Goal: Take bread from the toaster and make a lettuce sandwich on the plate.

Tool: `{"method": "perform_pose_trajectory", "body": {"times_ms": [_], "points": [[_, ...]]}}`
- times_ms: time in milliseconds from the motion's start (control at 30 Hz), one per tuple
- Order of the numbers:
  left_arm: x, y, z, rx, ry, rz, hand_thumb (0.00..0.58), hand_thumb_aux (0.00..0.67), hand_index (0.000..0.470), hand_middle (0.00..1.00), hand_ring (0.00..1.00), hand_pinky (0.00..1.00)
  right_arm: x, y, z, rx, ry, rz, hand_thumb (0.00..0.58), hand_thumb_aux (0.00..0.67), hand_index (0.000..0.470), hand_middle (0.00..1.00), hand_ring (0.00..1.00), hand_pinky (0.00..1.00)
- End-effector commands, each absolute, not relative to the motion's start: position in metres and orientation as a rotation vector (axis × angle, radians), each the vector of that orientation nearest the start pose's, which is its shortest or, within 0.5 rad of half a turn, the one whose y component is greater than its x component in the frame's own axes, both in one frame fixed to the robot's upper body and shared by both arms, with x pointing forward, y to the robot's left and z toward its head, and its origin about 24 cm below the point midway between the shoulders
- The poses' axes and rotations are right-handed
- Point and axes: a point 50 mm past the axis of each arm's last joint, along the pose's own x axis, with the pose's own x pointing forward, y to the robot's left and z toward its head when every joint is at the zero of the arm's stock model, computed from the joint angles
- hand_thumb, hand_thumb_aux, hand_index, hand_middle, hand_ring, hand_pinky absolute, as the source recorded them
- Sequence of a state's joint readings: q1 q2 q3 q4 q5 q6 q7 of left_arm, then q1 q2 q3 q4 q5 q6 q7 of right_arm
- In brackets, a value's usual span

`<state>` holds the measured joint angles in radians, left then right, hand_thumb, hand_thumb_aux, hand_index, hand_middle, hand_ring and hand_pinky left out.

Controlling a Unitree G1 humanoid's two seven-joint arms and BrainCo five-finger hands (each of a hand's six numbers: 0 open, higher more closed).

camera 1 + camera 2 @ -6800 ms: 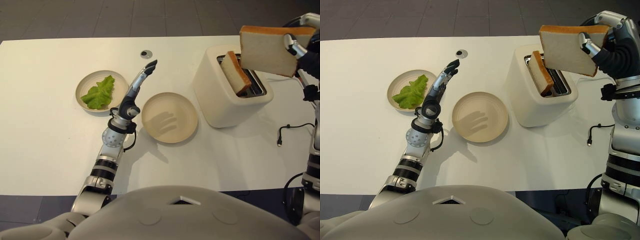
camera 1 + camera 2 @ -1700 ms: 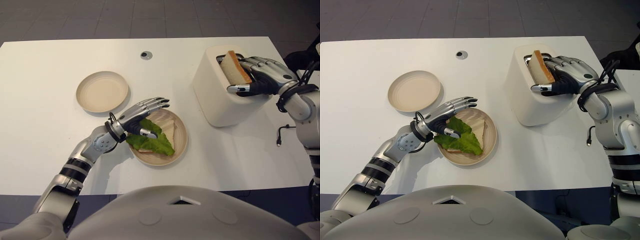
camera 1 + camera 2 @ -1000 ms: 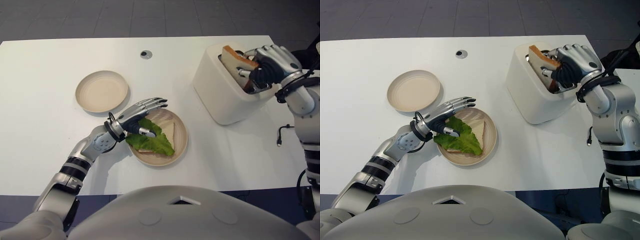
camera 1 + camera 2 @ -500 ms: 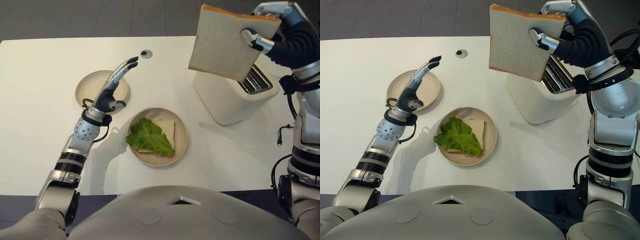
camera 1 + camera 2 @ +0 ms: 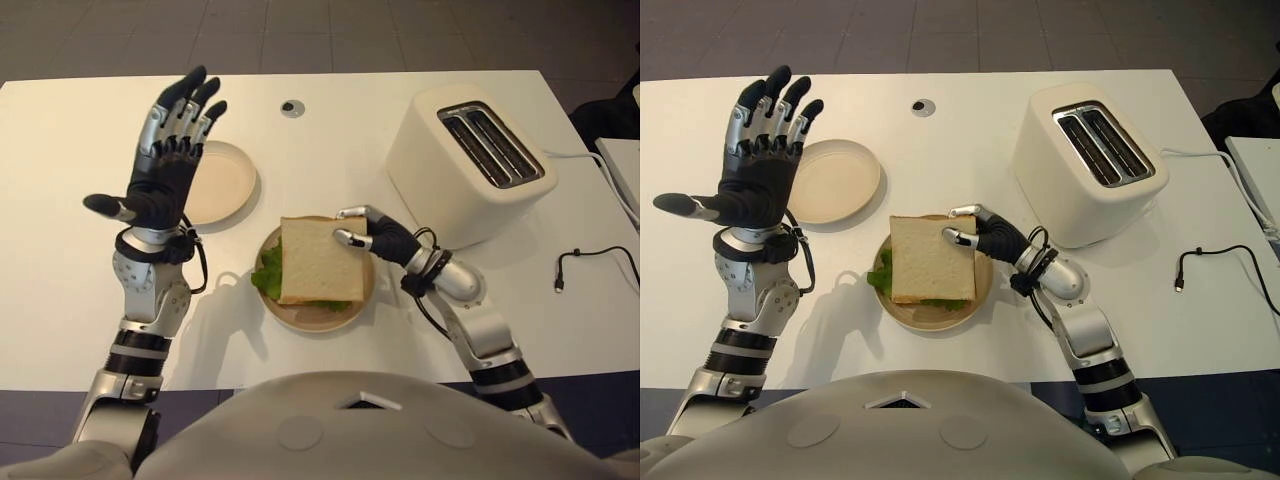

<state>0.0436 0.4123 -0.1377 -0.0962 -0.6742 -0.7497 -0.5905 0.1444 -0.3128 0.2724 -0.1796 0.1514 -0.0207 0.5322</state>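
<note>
Lying pale and square on the plate (image 5: 322, 316) near centre, the top bread slice (image 5: 318, 262) covered the lettuce (image 5: 267, 279), green frill showing left. The right hand (image 5: 386, 238) pinched its far right corner; the left hand (image 5: 163, 172) hung raised, splayed, empty.

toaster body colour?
Cream-white toaster; clearest in the left eye view.

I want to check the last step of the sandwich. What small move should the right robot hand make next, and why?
Probably let go and withdraw. The top bread slice lies flat over the lettuce on the plate, the toaster stands empty, and the right robot hand grips just its corner.
</note>
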Motion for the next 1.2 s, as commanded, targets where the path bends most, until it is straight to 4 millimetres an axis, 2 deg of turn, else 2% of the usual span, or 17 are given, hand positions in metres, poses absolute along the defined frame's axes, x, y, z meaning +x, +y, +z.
{"method": "perform_pose_trajectory", "body": {"times_ms": [33, 133, 233, 400, 633, 667, 700, 733, 833, 867, 900, 933, 967, 1000, 1200], "points": [[0.191, 0.165, 0.103, 0.016, -0.687, -0.856, 0.000, 0.000, 0.000, 0.00, 0.00, 0.00, 0.206, -0.117, 0.026, -0.120, 0.067, 0.790, 0.580, 0.670, 0.470, 1.00, 1.00, 1.00], [0.178, 0.158, 0.081, 0.148, -0.577, -1.036, 0.000, 0.000, 0.000, 0.00, 0.00, 0.00, 0.210, -0.116, 0.019, -0.145, 0.064, 0.759, 0.580, 0.670, 0.470, 1.00, 1.00, 1.00], [0.170, 0.153, 0.064, 0.218, -0.495, -1.138, 0.000, 0.000, 0.000, 0.00, 0.00, 0.00, 0.213, -0.115, 0.014, -0.181, 0.059, 0.729, 0.580, 0.670, 0.470, 1.00, 1.00, 1.00], [0.167, 0.149, 0.040, 0.324, -0.376, -1.221, 0.000, 0.000, 0.000, 0.00, 0.00, 0.00, 0.214, -0.112, 0.007, -0.245, 0.059, 0.716, 0.580, 0.670, 0.470, 1.00, 1.00, 1.00], [0.173, 0.147, 0.006, 0.461, -0.211, -1.251, 0.000, 0.000, 0.000, 0.00, 0.00, 0.00, 0.212, -0.109, 0.008, -0.272, 0.043, 0.743, 0.580, 0.670, 0.470, 1.00, 1.00, 1.00], [0.171, 0.146, 0.002, 0.468, -0.197, -1.267, 0.000, 0.000, 0.000, 0.00, 0.00, 0.00, 0.212, -0.108, 0.009, -0.274, 0.040, 0.746, 0.575, 0.610, 0.428, 1.00, 1.00, 1.00], [0.169, 0.144, -0.001, 0.472, -0.185, -1.289, 0.000, 0.000, 0.000, 0.00, 0.00, 0.00, 0.213, -0.108, 0.009, -0.279, 0.035, 0.745, 0.275, 0.184, 0.129, 1.00, 1.00, 1.00], [0.166, 0.143, -0.004, 0.472, -0.177, -1.310, 0.000, 0.000, 0.000, 0.00, 0.00, 0.00, 0.214, -0.107, 0.011, -0.279, 0.026, 0.741, 0.000, 0.000, 0.000, 1.00, 1.00, 1.00], [0.165, 0.142, -0.005, 0.461, -0.181, -1.318, 0.000, 0.000, 0.000, 0.00, 0.00, 0.00, 0.223, -0.110, 0.020, -0.228, -0.024, 0.657, 0.000, 0.000, 0.000, 1.00, 1.00, 1.00], [0.166, 0.143, -0.004, 0.456, -0.187, -1.311, 0.000, 0.000, 0.000, 0.00, 0.00, 0.00, 0.229, -0.114, 0.025, -0.184, -0.045, 0.597, 0.000, 0.000, 0.000, 0.91, 0.91, 0.91], [0.167, 0.144, -0.003, 0.455, -0.189, -1.310, 0.000, 0.000, 0.000, 0.00, 0.00, 0.00, 0.233, -0.118, 0.028, -0.152, -0.062, 0.544, 0.000, 0.000, 0.000, 0.74, 0.74, 0.74], [0.167, 0.144, -0.003, 0.456, -0.188, -1.318, 0.000, 0.000, 0.000, 0.00, 0.00, 0.00, 0.238, -0.122, 0.033, -0.122, -0.082, 0.487, 0.000, 0.000, 0.000, 0.44, 0.44, 0.44], [0.166, 0.144, -0.004, 0.457, -0.185, -1.324, 0.000, 0.000, 0.000, 0.00, 0.00, 0.00, 0.243, -0.126, 0.036, -0.101, -0.101, 0.432, 0.000, 0.000, 0.000, 0.03, 0.03, 0.03], [0.166, 0.144, -0.005, 0.457, -0.181, -1.328, 0.000, 0.000, 0.000, 0.00, 0.00, 0.00, 0.247, -0.130, 0.039, -0.090, -0.115, 0.382, 0.000, 0.000, 0.000, 0.00, 0.00, 0.00], [0.166, 0.143, -0.007, 0.465, -0.183, -1.323, 0.000, 0.000, 0.000, 0.00, 0.00, 0.00, 0.258, -0.143, 0.050, -0.054, -0.191, 0.210, 0.000, 0.000, 0.000, 0.00, 0.00, 0.00]]}}
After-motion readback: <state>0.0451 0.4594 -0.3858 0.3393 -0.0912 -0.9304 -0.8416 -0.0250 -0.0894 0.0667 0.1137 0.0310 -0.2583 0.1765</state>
